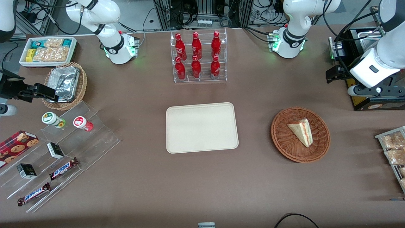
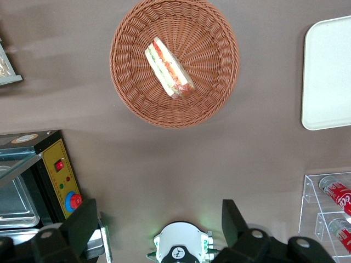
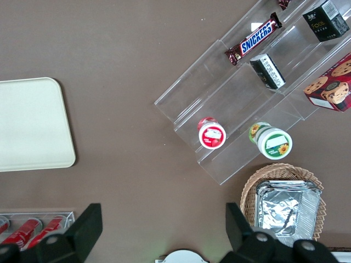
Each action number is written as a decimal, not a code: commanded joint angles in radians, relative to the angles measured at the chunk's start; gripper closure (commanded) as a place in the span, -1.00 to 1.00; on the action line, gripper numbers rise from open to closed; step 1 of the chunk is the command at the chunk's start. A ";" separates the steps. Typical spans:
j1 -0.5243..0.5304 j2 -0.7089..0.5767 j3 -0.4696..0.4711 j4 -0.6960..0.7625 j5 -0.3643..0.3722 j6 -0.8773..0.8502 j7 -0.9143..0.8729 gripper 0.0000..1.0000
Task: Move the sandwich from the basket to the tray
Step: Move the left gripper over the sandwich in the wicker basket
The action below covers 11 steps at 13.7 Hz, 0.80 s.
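Front view. My hand [image 1: 335,73] is hanging above the desk [image 1: 202,190] at the working arm's end, farther from the front camera than the basket [image 1: 300,152] and well apart from it; its fingers are showing only as a dark shape here. The sandwich [image 1: 301,131] is lying flat in the basket, touching the weave. The tray [image 1: 201,127] is sitting bare mid-desk, apart from the basket. A clear rack of red bottles [image 1: 198,57] is standing farther from the camera than the tray. Toward the parked arm's end, a foil-lined basket [image 1: 65,85], a white bin of snacks [image 1: 48,50] and a stepped clear stand [image 1: 60,152] with candy bars are resting.

Left wrist view. My hand [image 2: 156,227] is spreading wide, both fingers [image 2: 82,222] apart and holding nothing. The sandwich [image 2: 168,68] is lying in the basket [image 2: 174,112], its red and green filling edge facing up. A corner of the tray [image 2: 326,71] is showing beside the basket, not touching it.

Right wrist view. The tray [image 3: 30,123], the stepped stand [image 3: 247,104] and the foil-lined basket [image 3: 285,205] are sitting on the desk [image 3: 120,66].
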<state>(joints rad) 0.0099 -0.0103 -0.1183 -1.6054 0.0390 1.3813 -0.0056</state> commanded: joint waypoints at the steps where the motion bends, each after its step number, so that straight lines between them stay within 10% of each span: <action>1: 0.010 -0.008 -0.001 0.008 -0.007 -0.008 0.041 -1.00; 11: 0.031 0.053 -0.001 -0.215 -0.010 0.289 0.049 -1.00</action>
<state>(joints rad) 0.0298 0.0583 -0.1142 -1.7401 0.0387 1.5887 0.0327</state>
